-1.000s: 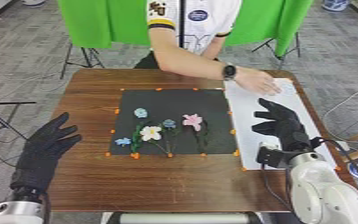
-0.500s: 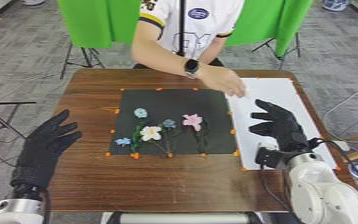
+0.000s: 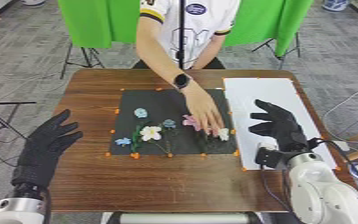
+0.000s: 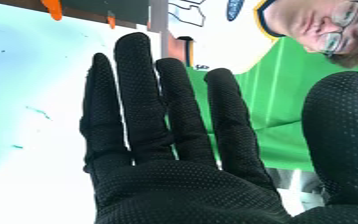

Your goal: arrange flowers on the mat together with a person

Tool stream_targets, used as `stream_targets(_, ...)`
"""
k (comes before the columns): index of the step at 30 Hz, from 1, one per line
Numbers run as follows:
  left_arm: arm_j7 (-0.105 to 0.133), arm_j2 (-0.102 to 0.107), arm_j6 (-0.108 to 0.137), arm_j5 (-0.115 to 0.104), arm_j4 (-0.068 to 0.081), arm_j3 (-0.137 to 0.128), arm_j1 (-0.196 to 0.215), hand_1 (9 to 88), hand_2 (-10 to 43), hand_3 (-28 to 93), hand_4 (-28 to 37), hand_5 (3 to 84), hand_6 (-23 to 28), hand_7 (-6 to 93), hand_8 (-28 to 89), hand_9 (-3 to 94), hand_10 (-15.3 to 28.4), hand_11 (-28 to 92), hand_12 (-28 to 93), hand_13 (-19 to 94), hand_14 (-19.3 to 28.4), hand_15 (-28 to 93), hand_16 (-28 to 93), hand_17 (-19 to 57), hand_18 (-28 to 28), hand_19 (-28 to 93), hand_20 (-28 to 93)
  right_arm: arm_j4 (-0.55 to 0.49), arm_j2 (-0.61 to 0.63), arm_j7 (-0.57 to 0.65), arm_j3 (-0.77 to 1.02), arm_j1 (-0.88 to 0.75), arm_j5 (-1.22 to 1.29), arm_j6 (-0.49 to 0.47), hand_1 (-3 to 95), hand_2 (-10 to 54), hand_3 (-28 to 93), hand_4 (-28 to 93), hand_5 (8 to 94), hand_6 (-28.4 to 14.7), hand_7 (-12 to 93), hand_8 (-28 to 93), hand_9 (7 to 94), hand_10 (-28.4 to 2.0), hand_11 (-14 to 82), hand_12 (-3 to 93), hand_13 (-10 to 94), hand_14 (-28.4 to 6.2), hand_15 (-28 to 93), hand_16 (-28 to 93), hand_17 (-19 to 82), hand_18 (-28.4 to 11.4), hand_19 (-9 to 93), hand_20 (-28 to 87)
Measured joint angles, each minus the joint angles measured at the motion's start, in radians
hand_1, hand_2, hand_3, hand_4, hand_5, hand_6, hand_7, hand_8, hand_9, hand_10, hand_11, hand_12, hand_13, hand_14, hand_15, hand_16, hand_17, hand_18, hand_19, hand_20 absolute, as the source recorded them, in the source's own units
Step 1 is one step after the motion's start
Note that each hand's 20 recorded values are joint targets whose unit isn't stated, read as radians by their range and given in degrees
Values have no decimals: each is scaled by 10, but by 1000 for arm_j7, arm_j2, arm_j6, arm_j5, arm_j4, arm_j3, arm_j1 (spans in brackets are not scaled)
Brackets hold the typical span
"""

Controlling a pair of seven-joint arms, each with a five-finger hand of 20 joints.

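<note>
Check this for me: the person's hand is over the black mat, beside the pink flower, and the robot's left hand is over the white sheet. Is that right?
Not quite: the head view shows the robot's right hand over the white sheet, not its left. The person's hand is indeed over the black mat, beside the pink flower.
</note>
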Motion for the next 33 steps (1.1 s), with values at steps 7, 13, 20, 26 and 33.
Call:
stream_targets(7, -4, 0, 0, 1, 0, 0, 0, 236, 55, 803, -279, 327, 72, 179, -120, 299, 187, 334, 94, 214, 250, 616, -124, -85, 224, 535, 77, 0, 0, -2, 1, -1, 0, -3, 207, 52, 727, -245, 434, -5, 139, -112, 482, -171, 172, 145, 459, -203, 578, 80, 173, -262, 624, 122)
stream_targets(13, -6, 0, 0, 2, 0, 0, 0, 237, 55, 802, -280, 328, 73, 179, -120, 301, 188, 336, 94, 215, 252, 620, -128, -85, 224, 537, 78, 0, 0, -3, 0, -2, 0, -4, 205, 53, 728, -245, 435, -4, 139, -113, 484, -170, 172, 144, 459, -203, 578, 80, 174, -262, 624, 123)
stream_targets(20, -5, 0, 0, 2, 0, 0, -1, 236, 56, 801, -280, 328, 73, 179, -120, 300, 187, 338, 94, 216, 252, 622, -129, -85, 225, 537, 78, 0, 0, -5, -2, -1, 0, -4, 203, 55, 728, -245, 436, -4, 139, -112, 486, -171, 173, 144, 459, -203, 579, 81, 173, -262, 624, 125)
stream_targets(26, -1, 1, 0, 2, 0, 0, -1, 236, 55, 801, -279, 328, 73, 179, -120, 300, 188, 338, 93, 216, 251, 622, -130, -85, 225, 537, 77, 0, 0, -10, -2, -1, 0, -4, 203, 56, 728, -244, 438, -4, 141, -113, 487, -171, 174, 144, 459, -203, 579, 80, 173, -262, 624, 125)
stream_targets(33, 9, 2, 1, 1, 0, 2, -1, 237, 55, 802, -279, 328, 73, 178, -120, 300, 188, 338, 93, 216, 251, 622, -130, -85, 224, 537, 77, 0, -1, -11, -2, -2, 0, -5, 202, 56, 730, -244, 438, -3, 142, -114, 489, -170, 175, 145, 459, -204, 580, 80, 173, -262, 623, 126)
